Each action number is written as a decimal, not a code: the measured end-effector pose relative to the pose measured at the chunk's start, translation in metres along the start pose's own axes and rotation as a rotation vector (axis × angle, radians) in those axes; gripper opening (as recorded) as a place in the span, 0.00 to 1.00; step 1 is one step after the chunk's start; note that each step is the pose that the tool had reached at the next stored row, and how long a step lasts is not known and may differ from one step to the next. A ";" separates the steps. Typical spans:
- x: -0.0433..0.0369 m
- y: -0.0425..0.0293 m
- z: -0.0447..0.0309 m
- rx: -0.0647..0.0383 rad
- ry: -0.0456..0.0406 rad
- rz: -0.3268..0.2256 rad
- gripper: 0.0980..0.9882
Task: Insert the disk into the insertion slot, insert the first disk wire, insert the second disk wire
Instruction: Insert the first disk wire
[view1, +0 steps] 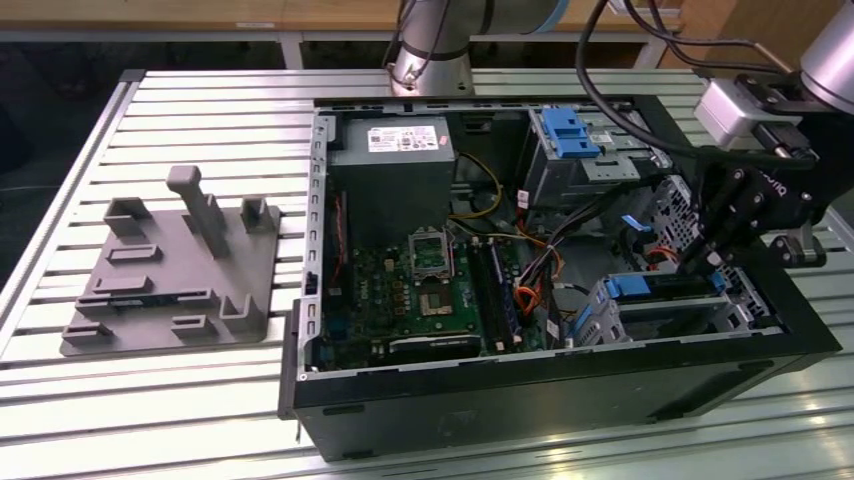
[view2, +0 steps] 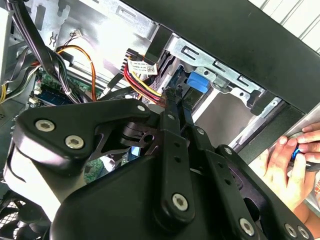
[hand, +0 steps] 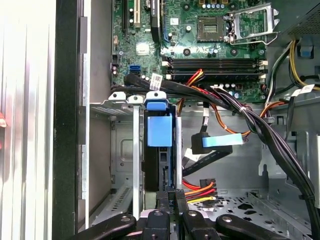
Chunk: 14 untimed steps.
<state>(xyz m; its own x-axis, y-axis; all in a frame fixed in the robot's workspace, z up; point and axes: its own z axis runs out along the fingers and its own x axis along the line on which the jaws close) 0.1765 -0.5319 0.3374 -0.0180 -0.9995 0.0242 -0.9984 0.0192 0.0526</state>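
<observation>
Pincer is down inside the open computer case on the counter, right over the insertion slot. The disk sits in that cage already, blue caddy tab at its mouth in the first wrist view, so its back end faces the arm for cabling. The fingers are drawn tight together and, by my read, clamped on the black plug of the red-and-yellow disk wire, held end-on to meet the drive. In the second wrist view, a person's hand waits outside the case wall
</observation>
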 end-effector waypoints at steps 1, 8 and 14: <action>0.0001 0.0000 0.0002 0.000 0.0001 0.000 0.08; 0.0004 -0.0001 0.0021 0.000 0.0000 0.000 0.08; 0.0014 -0.0002 0.0032 0.000 -0.0001 0.000 0.08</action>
<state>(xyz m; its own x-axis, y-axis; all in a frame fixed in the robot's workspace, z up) 0.1765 -0.5334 0.3342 -0.0180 -0.9995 0.0241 -0.9984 0.0192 0.0526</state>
